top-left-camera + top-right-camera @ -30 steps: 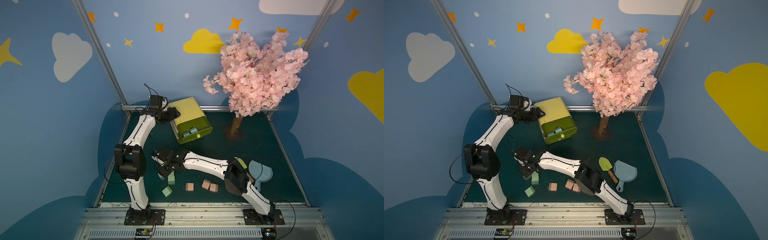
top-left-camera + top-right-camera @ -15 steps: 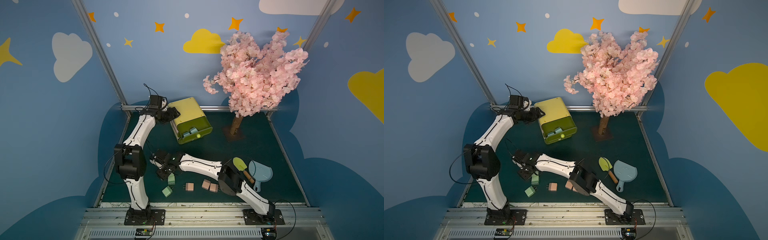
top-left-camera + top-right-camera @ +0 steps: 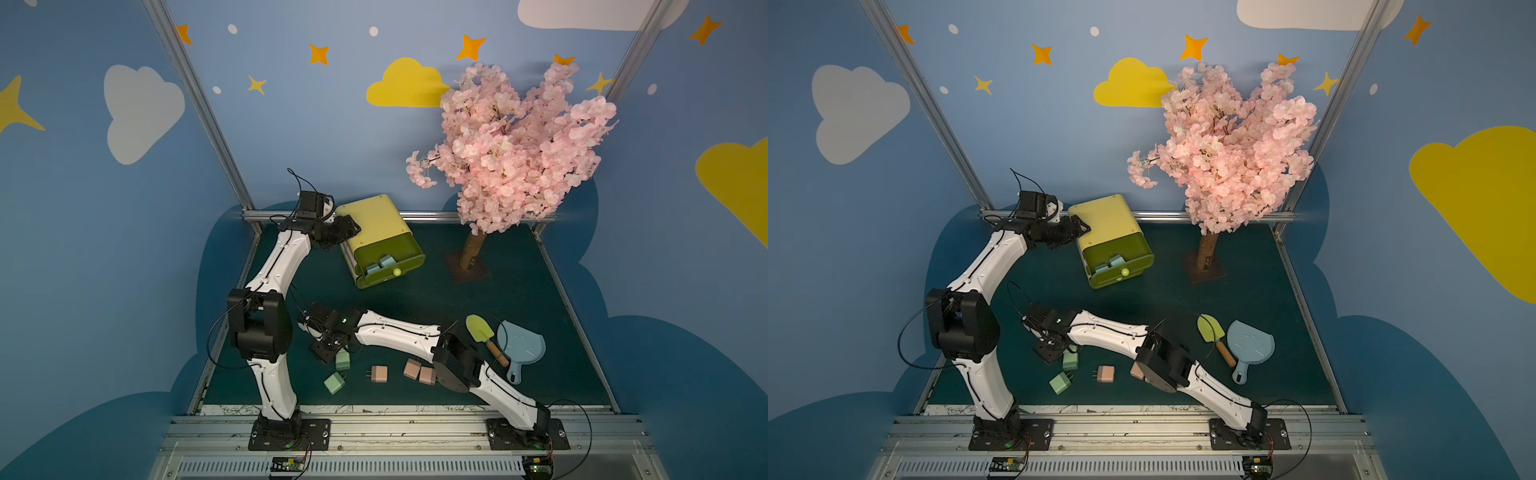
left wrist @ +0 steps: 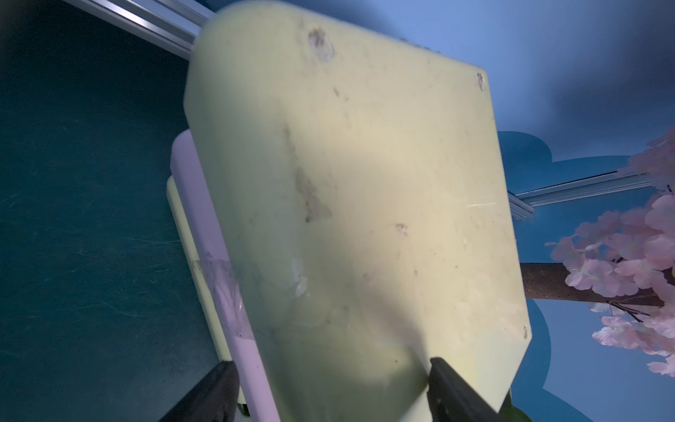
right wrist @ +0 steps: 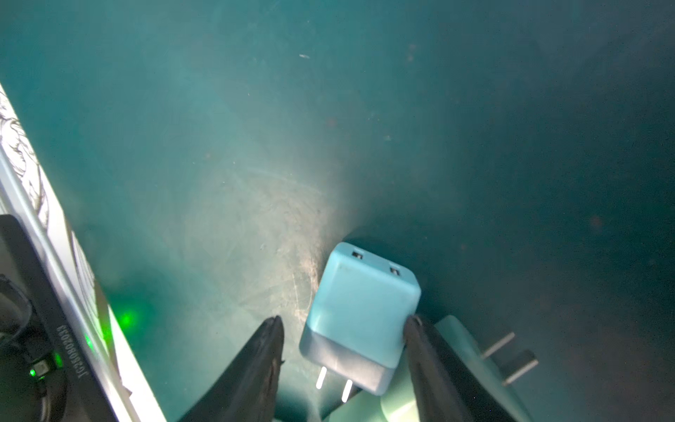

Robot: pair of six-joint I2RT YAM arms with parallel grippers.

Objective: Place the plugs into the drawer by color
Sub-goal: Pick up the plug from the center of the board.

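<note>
We see the right pincer (image 5: 343, 321) low over the green mat (image 5: 255, 164), close to its front edge, with a blue plug (image 5: 361, 303) lying between its two dark fingers (image 5: 255, 365). The plug's prongs point back toward the wrist and its two ports face away. One finger touches the plug's side. The other stands apart from it with bare mat in the gap, so we read the jaws as spread and pinching nothing. A green plug (image 5: 464, 350) lies just past the touching finger, and we cannot tell whether the blue one leans on it.

In both top views the right pincer (image 3: 328, 348) (image 3: 1051, 350) hides the blue plug, and only the green plug (image 3: 342, 360) (image 3: 1070, 360) shows beside its tip. A second green plug (image 3: 335, 382) lies nearer the front edge. Three pink plugs (image 3: 379, 373) sit further along that edge, two of them touching beside the right arm's elbow.

The left pincer (image 4: 330, 363) (image 3: 347, 228) is at the back corner of the yellow-green chest (image 3: 376, 224). In its wrist view the fingers sit on either side of the chest's edge, pressed onto it. The top drawer (image 3: 415, 259) is pulled out and holds two more blue plugs (image 3: 386, 261), well apart from the right pincer
</note>
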